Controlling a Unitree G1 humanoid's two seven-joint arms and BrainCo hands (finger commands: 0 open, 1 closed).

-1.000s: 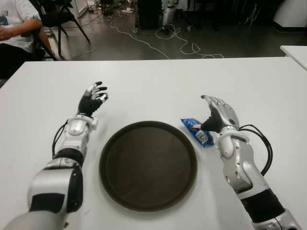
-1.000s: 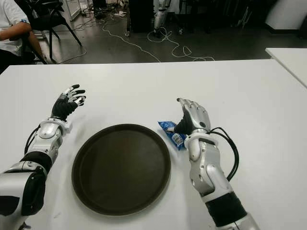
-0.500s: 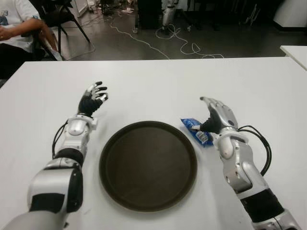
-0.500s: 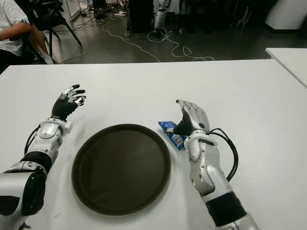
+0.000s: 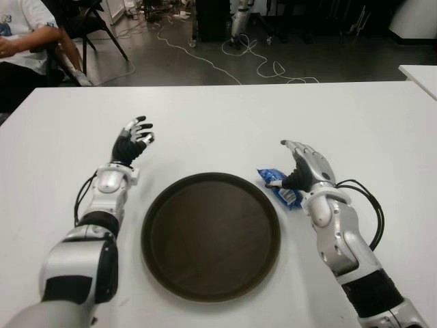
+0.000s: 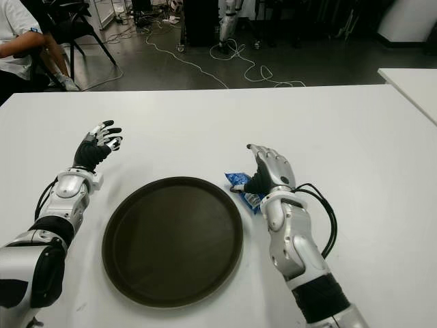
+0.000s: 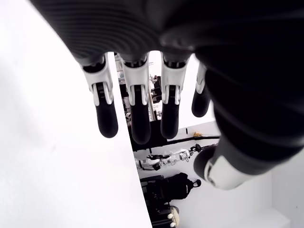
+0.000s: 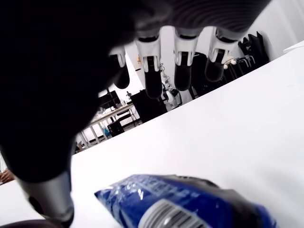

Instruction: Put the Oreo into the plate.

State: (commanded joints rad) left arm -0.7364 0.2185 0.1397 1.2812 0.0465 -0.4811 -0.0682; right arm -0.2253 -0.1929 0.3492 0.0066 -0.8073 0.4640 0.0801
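Right hand (image 5: 305, 166) over Oreo (image 5: 280, 188), just right of plate (image 5: 157, 239).
Fingers spread, holding nothing; light crinkly slippery pack, likely pinch mid-body. Left hand (image 5: 132, 140) idle left of plate, fingers relaxed.

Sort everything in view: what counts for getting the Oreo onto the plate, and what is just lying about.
For the job:
- Oreo packet, blue, on the table right of the plate
- plate, dark, round, nothing in it
- right hand, open over the packet, not yet gripping

Lying about:
- left hand, open, left of the plate
- table
- seated person
- floor cables
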